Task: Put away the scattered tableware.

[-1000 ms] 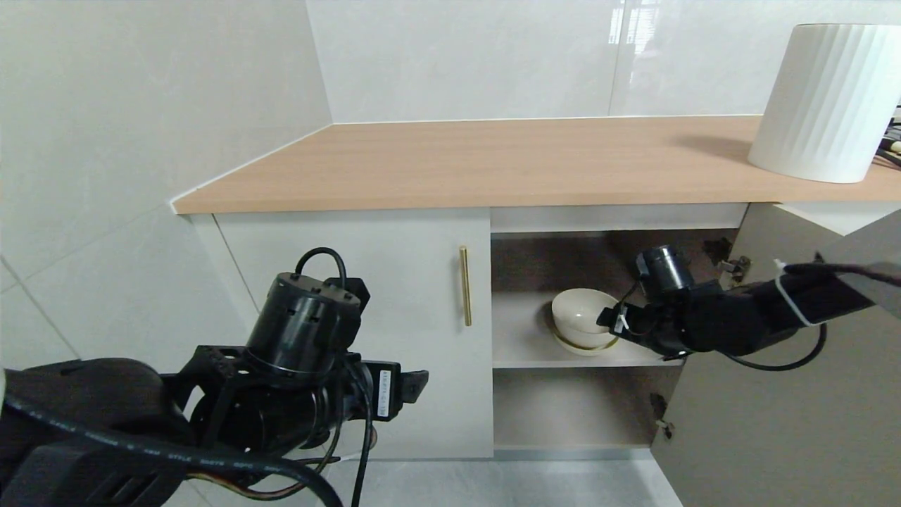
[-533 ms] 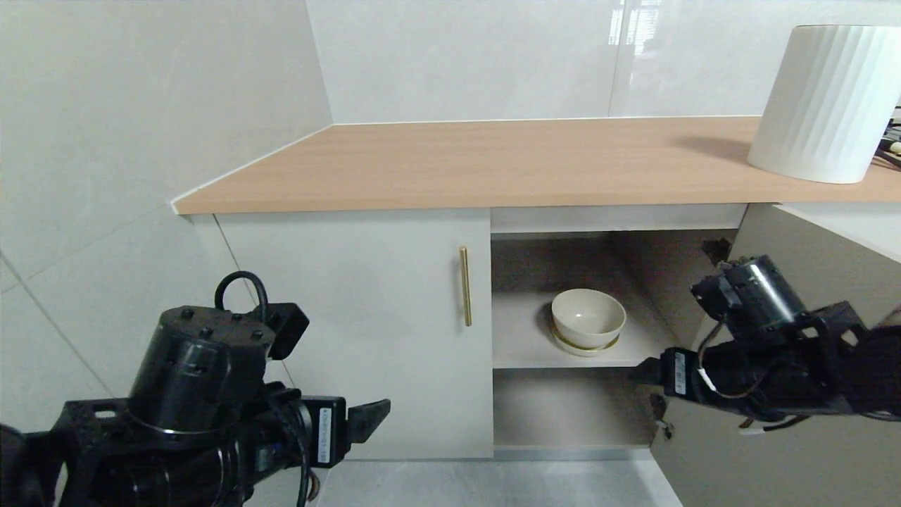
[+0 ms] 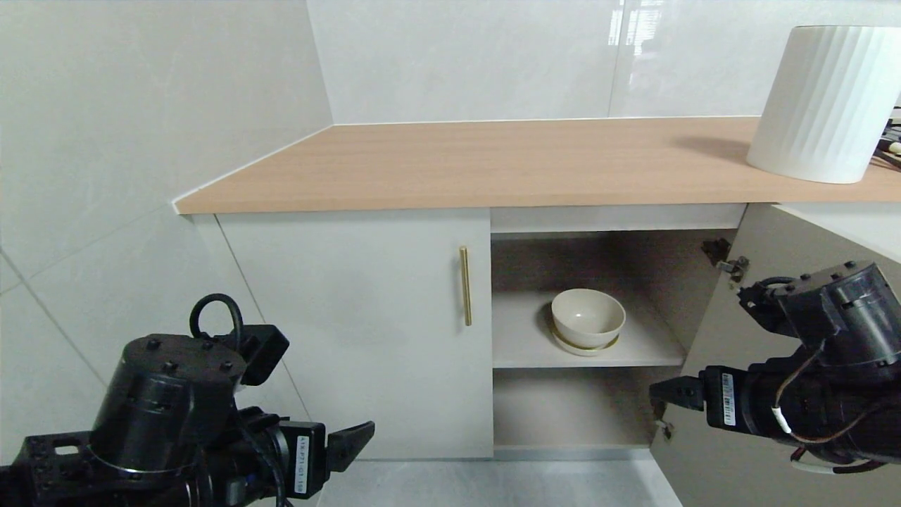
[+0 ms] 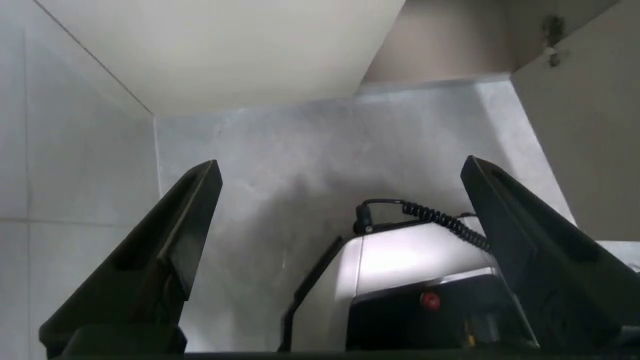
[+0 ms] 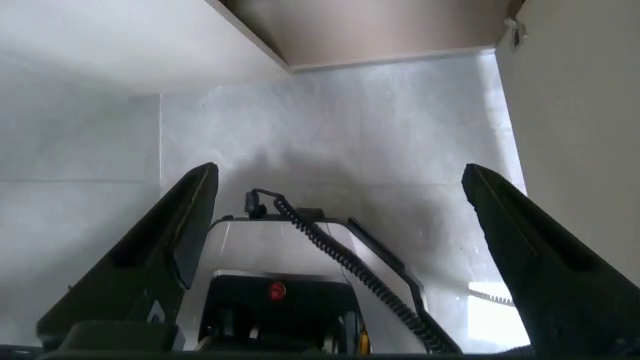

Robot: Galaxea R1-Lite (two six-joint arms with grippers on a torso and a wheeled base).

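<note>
Pale tiled walls and one wooden countertop [image 3: 493,162] frame the cabinet below. Low on the left is my left gripper [image 4: 340,165], its two fingers spread wide with nothing between them, over the grey floor [image 4: 300,130]. It carries one white label [image 3: 301,454], the print too small for me to read. Next comes one closed door [image 3: 352,317] with a single gold handle [image 3: 464,285]. Beside it the compartment stands open: one cream bowl [image 3: 588,315] sits on one plate [image 3: 566,345] on the upper shelf [image 3: 521,341], and the bowl hides most of that plate. My right gripper [image 5: 338,170] hovers low before the open door [image 3: 704,458], well apart from the bowl, jaws equally wide and empty. It carries one unreadable label [image 3: 727,408] too. Two hinges [image 3: 725,255] show on that door. Far right on the countertop stands one white ribbed vessel [image 3: 823,105], cut off by the edge.
</note>
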